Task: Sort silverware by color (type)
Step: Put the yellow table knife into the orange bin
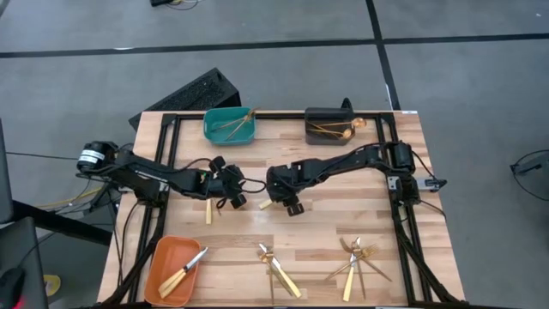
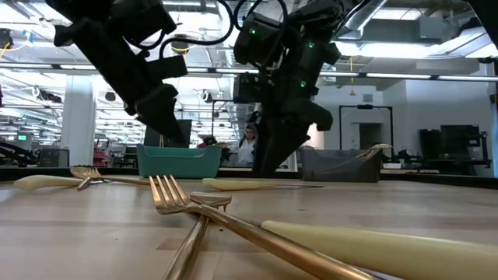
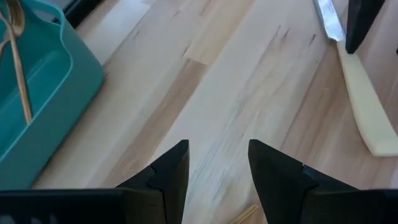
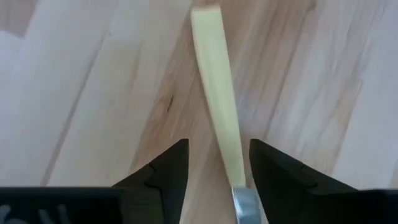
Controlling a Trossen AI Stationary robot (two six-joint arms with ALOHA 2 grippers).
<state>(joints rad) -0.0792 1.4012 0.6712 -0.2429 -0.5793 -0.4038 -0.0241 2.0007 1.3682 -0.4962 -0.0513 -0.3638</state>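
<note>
Right gripper (image 4: 217, 171), fingers apart, sits low at table centre straddling a knife (image 4: 216, 106) that lies flat on the wood, cream handle pointing away and silver blade between the fingertips, not yet clamped. Left gripper (image 3: 217, 171), also spread and empty, hovers just beside it near another knife (image 1: 208, 211). Further silverware: pieces in the teal bin (image 1: 225, 131), dark grey bin (image 1: 319, 136) and orange bin (image 1: 165, 257), with forks (image 1: 356, 257) loose along the table's near edge.

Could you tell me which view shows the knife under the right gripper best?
Right wrist view: the knife lies between the open right gripper fingers. Left wrist shows it at an edge; high view mostly hides it; low view shows it side-on.
</note>
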